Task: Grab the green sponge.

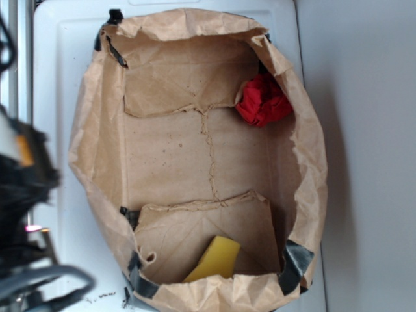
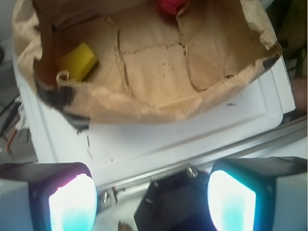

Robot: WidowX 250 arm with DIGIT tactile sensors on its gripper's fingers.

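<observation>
The green sponge (image 1: pixel 215 258) shows its yellow foam face and leans in the near corner of an open brown paper bag (image 1: pixel 97 123). In the wrist view the sponge (image 2: pixel 78 60) lies at the upper left inside the bag (image 2: pixel 144 108). My gripper (image 2: pixel 151 204) is open, its two glowing pads (image 2: pixel 72 204) far apart at the bottom, outside the bag over the white surface's edge. Nothing sits between them. In the exterior view only the blurred dark arm (image 1: pixel 26 175) shows at the left edge.
A red cloth wad (image 1: pixel 262 101) rests in the bag's far right corner, also visible in the wrist view as the red cloth wad (image 2: pixel 171 6). The bag stands on a white panel (image 1: pixel 62 45). Black tape (image 1: pixel 296 260) patches its corners. A metal rail and black bracket (image 2: pixel 168 192) lie below the gripper.
</observation>
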